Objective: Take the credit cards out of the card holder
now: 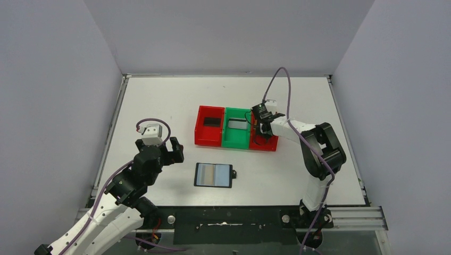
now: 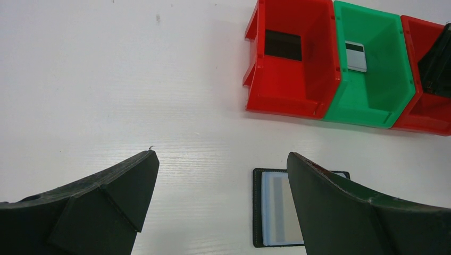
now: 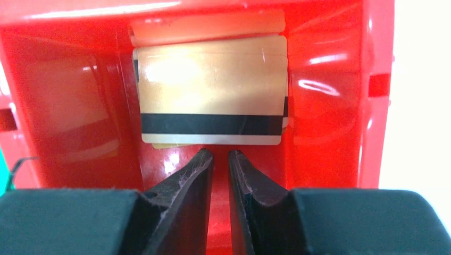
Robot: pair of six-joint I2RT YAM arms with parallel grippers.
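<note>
Right pincer (image 3: pixel 219 159) nearly closed, empty, above gold card (image 3: pixel 211 90)

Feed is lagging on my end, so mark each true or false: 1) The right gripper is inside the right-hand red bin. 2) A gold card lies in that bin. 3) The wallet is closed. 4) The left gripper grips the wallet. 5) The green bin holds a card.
1) True: the right gripper is inside the right red bin.
2) True: gold card, not gripped.
3) False: the wallet lies open.
4) False: the left gripper is open above the table.
5) True: grey card in the green bin.
</note>
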